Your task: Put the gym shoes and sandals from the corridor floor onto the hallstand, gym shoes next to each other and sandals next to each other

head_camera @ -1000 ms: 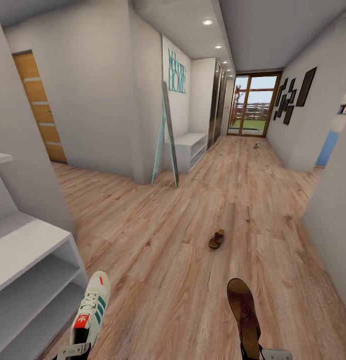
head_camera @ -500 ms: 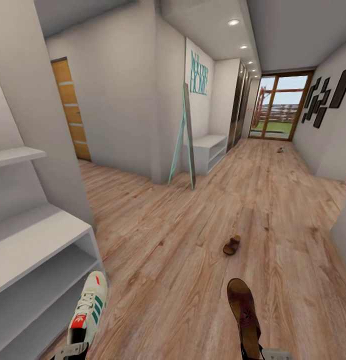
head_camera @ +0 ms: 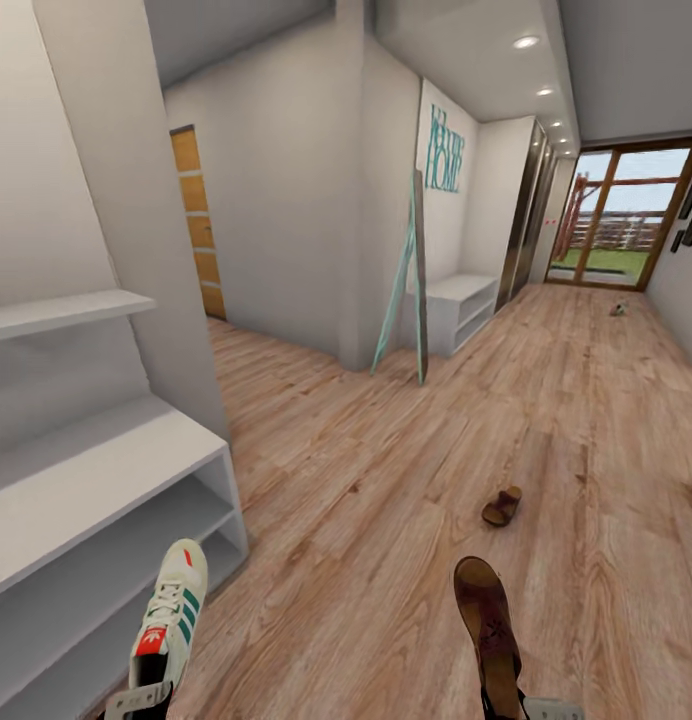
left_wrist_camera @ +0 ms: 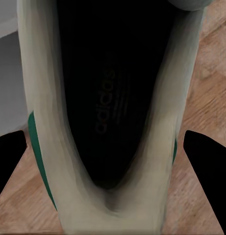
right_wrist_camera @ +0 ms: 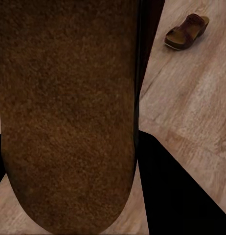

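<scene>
My left gripper (head_camera: pixel 138 699) is shut on the heel of a white gym shoe (head_camera: pixel 171 612) with teal stripes, held toe forward just off the hallstand's low shelves (head_camera: pixel 106 560). In the left wrist view the shoe's dark inside (left_wrist_camera: pixel 113 112) sits between my dark fingers (left_wrist_camera: pixel 207 166). My right gripper (head_camera: pixel 528 707) is shut on a brown sandal (head_camera: pixel 486 620), whose mottled footbed (right_wrist_camera: pixel 69 112) fills much of the right wrist view. The second sandal (head_camera: pixel 502 506) (right_wrist_camera: pixel 187 31) lies on the corridor floor (head_camera: pixel 366 520) ahead of it. The light-grey hallstand (head_camera: pixel 76 470) stands at my left.
A teal-framed mirror (head_camera: pixel 416 285) leans on the wall corner ahead, with a second white bench unit (head_camera: pixel 463 305) behind it. A wooden door (head_camera: pixel 198 225) is at the left and glass doors (head_camera: pixel 626 235) are at the far end. A small pale thing (head_camera: pixel 617 309) lies far down the floor.
The view has swung left, so more of the hallstand shows and the floor sandal sits further right in the picture. Both held shoes stay as they were in the grippers.
</scene>
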{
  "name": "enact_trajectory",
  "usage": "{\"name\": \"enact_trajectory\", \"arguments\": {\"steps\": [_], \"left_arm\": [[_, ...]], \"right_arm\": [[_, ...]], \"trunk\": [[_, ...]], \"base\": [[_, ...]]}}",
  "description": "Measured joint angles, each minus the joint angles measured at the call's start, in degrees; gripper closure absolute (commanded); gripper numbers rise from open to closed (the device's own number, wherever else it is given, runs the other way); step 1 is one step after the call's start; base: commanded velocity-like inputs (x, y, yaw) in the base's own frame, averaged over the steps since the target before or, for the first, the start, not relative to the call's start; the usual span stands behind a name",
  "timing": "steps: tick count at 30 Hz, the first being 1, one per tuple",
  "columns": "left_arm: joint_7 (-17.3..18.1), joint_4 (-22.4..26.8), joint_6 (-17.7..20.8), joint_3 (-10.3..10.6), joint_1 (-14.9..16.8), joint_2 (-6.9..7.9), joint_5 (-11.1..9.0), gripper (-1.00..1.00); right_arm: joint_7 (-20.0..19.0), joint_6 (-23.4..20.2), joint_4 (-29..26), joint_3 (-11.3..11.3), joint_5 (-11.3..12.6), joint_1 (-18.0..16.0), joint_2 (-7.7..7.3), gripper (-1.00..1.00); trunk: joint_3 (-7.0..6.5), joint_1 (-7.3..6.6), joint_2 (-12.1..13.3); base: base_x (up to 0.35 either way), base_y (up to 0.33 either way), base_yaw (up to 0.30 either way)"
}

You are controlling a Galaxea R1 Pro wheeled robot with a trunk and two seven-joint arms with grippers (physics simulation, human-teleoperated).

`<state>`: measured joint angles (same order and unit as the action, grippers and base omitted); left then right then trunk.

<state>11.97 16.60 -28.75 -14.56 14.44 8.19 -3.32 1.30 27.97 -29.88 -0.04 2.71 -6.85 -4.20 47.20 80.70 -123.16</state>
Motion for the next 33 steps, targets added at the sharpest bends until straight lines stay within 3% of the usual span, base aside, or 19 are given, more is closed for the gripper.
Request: {"name": "enact_trajectory", "arguments": {"steps": [7, 33], "left_arm": [[0.0, 0.0, -0.1, 0.0, 0.0, -0.08, 0.0, 1.0], [0.0, 0.0, -0.2, 0.0, 0.0, -0.09, 0.0, 1.0]], "right_arm": [[0.0, 0.0, 0.0, 0.0, 0.0, 0.0, 0.0, 1.0], [0.0, 0.0, 0.0, 0.0, 0.0, 0.0, 0.0, 1.0]], "trunk": [[-0.23, 0.0, 0.0], [-1.07, -0.01, 0.0]], "base": [[0.0, -0.092, 0.26], [0.068, -0.266, 0.26]]}}
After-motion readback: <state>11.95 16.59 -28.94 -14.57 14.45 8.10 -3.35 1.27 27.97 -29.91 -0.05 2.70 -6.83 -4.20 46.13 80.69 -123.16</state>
